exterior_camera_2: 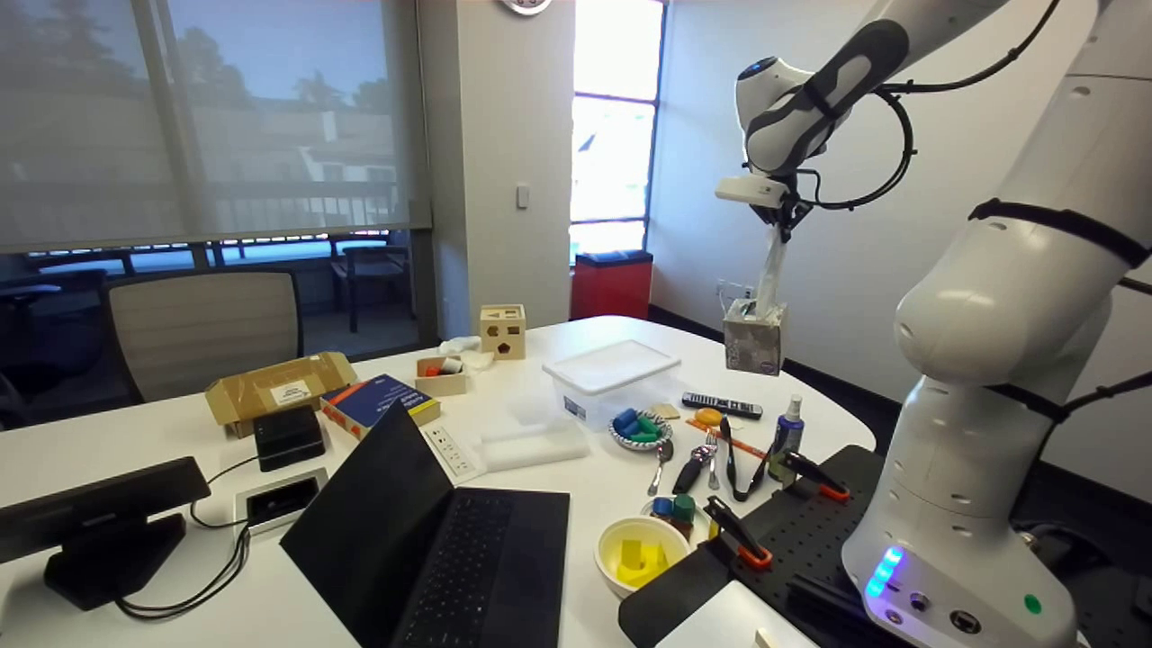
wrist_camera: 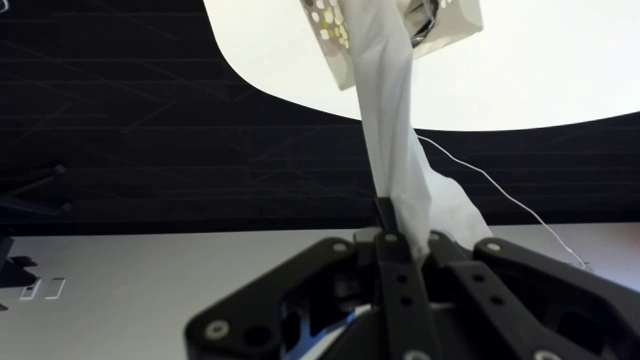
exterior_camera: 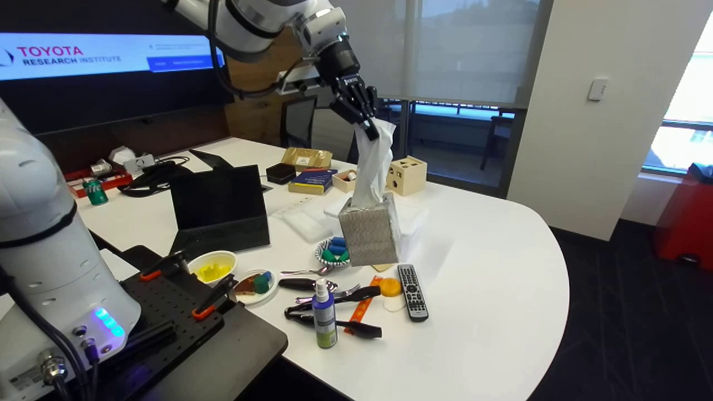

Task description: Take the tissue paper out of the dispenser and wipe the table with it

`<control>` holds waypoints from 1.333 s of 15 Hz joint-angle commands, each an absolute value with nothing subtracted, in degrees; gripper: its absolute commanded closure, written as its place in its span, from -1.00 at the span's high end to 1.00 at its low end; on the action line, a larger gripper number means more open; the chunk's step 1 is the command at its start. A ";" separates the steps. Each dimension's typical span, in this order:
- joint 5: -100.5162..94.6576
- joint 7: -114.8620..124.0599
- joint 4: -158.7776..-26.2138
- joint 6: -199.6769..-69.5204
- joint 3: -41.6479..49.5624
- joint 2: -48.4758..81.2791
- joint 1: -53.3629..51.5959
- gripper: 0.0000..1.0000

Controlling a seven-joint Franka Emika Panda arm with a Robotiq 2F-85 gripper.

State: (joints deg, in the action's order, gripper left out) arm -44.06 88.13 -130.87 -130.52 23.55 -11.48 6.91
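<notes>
My gripper [exterior_camera: 370, 129] is shut on the top of the white tissue paper [exterior_camera: 372, 167]; it also shows in an exterior view [exterior_camera_2: 781, 230] and the wrist view [wrist_camera: 407, 235]. The tissue [exterior_camera_2: 771, 270] stretches down, long and creased, into the slot of the grey dispenser [exterior_camera: 369, 236]. The dispenser [exterior_camera_2: 754, 346] is tilted and appears to hang from the tissue above the white table [exterior_camera: 490, 267]. In the wrist view the tissue [wrist_camera: 385, 100] runs up to the dispenser [wrist_camera: 460, 25], over the table's curved edge [wrist_camera: 525, 100]. A loose tissue flap hangs beside the fingers.
A lidded clear box [exterior_camera_2: 612, 369] stands behind the dispenser. A remote [exterior_camera: 412, 292], tongs [exterior_camera: 356, 328], a spray bottle [exterior_camera: 325, 317] and a small bowl [exterior_camera_2: 640, 429] lie near it. A wooden shape cube [exterior_camera: 406, 175] and laptop [exterior_camera: 220, 206] stand farther off.
</notes>
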 commanded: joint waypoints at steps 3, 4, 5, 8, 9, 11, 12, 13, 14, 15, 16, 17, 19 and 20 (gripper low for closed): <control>-41.15 88.18 -133.26 -131.32 19.42 -13.52 15.99 -1.00; -40.21 87.98 -133.10 -132.08 19.78 -12.61 17.05 -1.00; -39.58 88.34 -133.00 -132.51 20.02 -11.64 18.11 -1.00; -37.67 88.86 -132.80 -134.94 20.81 -8.25 20.79 -1.00; -36.90 88.85 -132.67 -136.00 21.16 -6.86 21.61 -1.00; -35.86 88.94 -132.32 -138.47 21.76 -3.81 22.88 -1.00; -35.31 88.95 -132.36 -140.10 22.17 -2.34 23.36 -1.00; -34.69 88.95 -132.26 -141.89 22.61 -0.61 23.72 -1.00; -34.36 89.26 -132.22 -143.92 23.06 1.08 24.04 -1.00; -34.10 89.57 -131.98 -145.74 23.51 2.81 24.23 -1.00; -33.57 89.63 -131.81 -147.73 23.96 4.43 24.27 -1.00; -33.21 89.79 -131.64 -149.39 24.55 5.99 24.16 -1.00; -32.70 90.35 -131.02 -152.45 25.79 9.15 23.83 -1.00; -32.11 90.58 -130.66 -153.82 26.48 10.84 23.62 -1.00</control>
